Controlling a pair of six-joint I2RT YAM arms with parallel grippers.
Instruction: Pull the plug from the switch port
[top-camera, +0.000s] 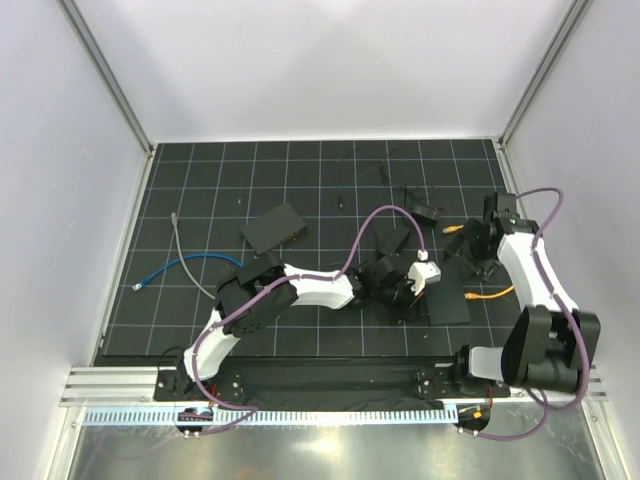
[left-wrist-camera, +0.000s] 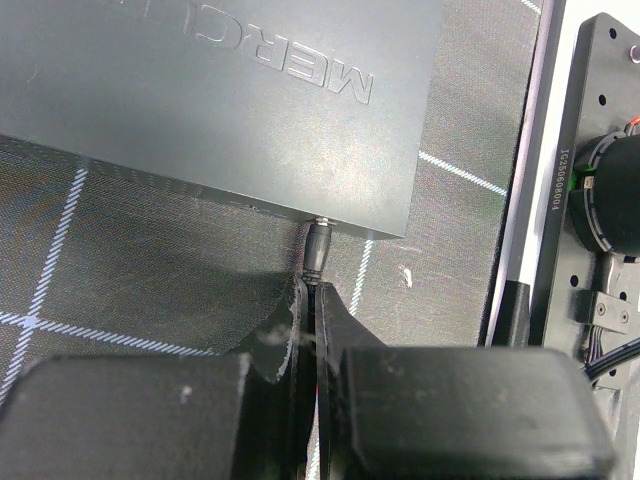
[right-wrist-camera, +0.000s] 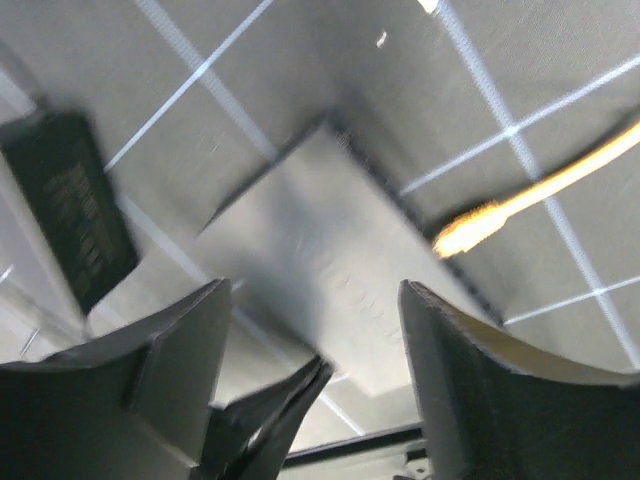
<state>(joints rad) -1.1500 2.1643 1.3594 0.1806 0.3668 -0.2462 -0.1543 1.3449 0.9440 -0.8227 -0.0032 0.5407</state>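
A dark switch (left-wrist-camera: 220, 90) with raised lettering fills the top of the left wrist view. A small metal plug (left-wrist-camera: 317, 245) sits in a port on its near edge. My left gripper (left-wrist-camera: 311, 288) is shut on the plug's rear end, right behind the barrel, fingertips close to the switch edge. In the top view the left gripper (top-camera: 398, 288) reaches to the front right part of the mat. My right gripper (right-wrist-camera: 312, 292) hangs open above a grey box (right-wrist-camera: 330, 250), holding nothing; from above the right gripper (top-camera: 480, 248) is at the right of the mat.
Another black box (top-camera: 273, 228) lies left of centre, a flat black one (top-camera: 447, 306) by the right arm. Orange cables (top-camera: 490, 294) lie at the right, one orange plug (right-wrist-camera: 470, 230) beside the grey box. Blue (top-camera: 185, 263) and grey (top-camera: 185, 250) cables lie at the left.
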